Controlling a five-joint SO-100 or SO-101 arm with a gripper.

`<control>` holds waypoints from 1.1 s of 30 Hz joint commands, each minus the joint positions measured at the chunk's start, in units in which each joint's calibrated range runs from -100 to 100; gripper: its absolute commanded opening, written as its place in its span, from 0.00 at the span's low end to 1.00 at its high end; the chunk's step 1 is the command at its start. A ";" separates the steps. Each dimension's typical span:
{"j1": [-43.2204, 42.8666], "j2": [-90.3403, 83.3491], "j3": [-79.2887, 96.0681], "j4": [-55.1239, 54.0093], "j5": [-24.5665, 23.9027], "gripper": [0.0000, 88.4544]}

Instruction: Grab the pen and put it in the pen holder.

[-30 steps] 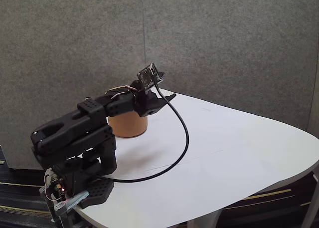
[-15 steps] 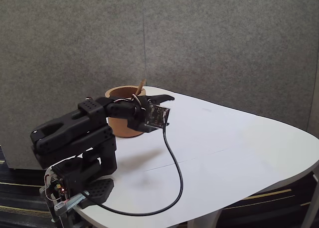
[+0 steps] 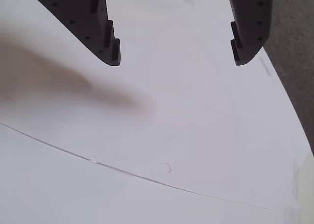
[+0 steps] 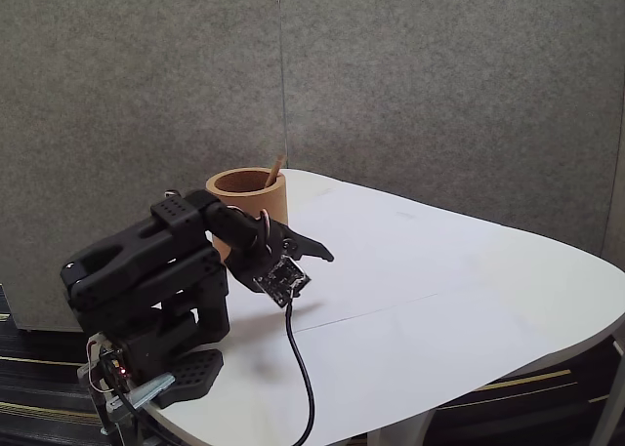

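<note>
The pen (image 4: 276, 171) stands inside the pen holder (image 4: 246, 204), leaning on the rim because only its upper end clears the wall. The end effector (image 3: 175, 55) is released and empty, jaws spread over the bare tabletop (image 3: 196, 136), just beside the holder; the placement appears complete.

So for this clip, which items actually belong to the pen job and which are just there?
Part of the job:
- pen, already standing in the pen holder
- pen holder, at the table's back edge
- tool, open and empty above the bare table

Just there:
- black cable trailing from the wrist
- grey partition wall
</note>
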State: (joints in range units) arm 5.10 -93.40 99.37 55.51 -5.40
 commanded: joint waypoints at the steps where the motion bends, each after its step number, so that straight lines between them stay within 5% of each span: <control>1: 0.09 0.23 0.09 0.59 -0.53 0.36; 33: 0.02 0.23 0.00 0.51 -0.16 0.36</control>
State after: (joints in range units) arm 4.81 -93.40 99.37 56.02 -5.69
